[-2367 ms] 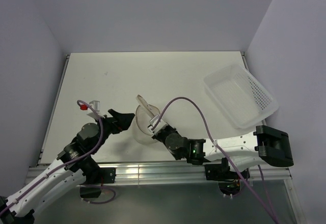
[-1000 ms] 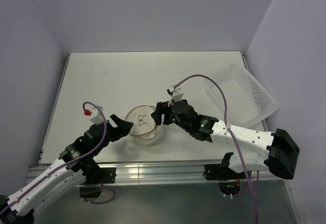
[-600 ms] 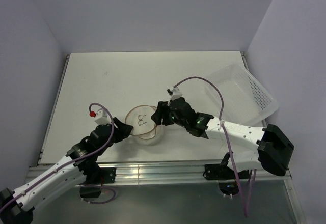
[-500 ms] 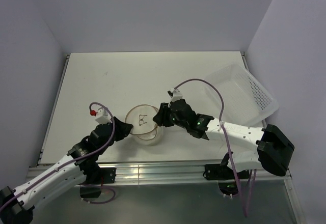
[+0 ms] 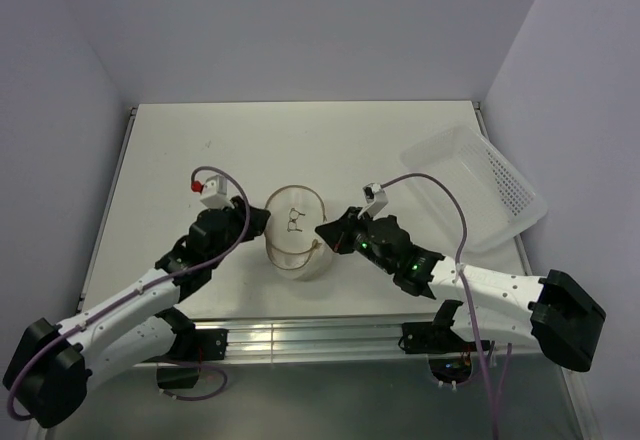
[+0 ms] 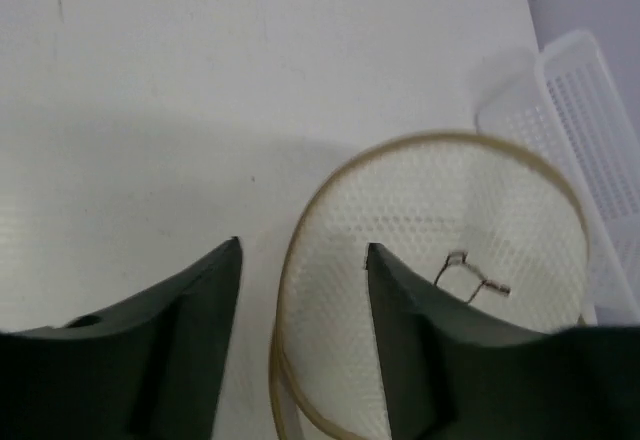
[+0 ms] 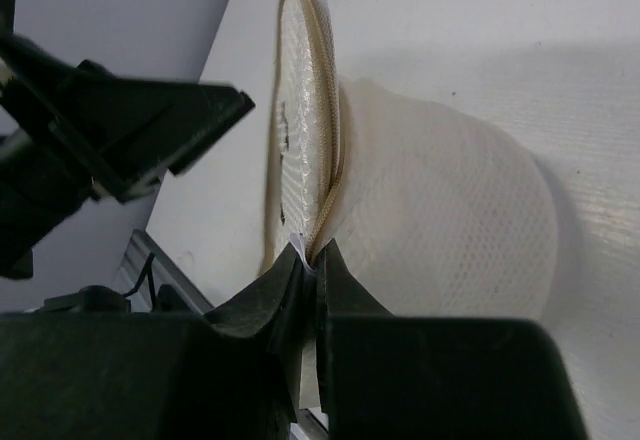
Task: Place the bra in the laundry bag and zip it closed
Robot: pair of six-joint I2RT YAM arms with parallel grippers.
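The laundry bag (image 5: 293, 243), a white mesh drum with tan rim trim, lies tilted on the table with its lid and black glasses mark facing up and to the front. My left gripper (image 5: 256, 222) is open at the bag's left side. In the left wrist view its jaws (image 6: 303, 247) straddle the lid's tan rim (image 6: 300, 260). My right gripper (image 5: 325, 232) is shut on a small white tab at the bag's rim, seen in the right wrist view (image 7: 306, 256) beside the bag's mesh body (image 7: 440, 220). The bra is not in view.
A white perforated plastic tray (image 5: 470, 185) stands at the right edge of the table and also shows in the left wrist view (image 6: 590, 130). The left gripper's fingers (image 7: 150, 130) show beyond the bag in the right wrist view.
The bag has tipped so that its lid faces more upright, and has shifted slightly right. My left gripper moved forward to the lid's left rim. My right arm turned, still at the bag's right rim.
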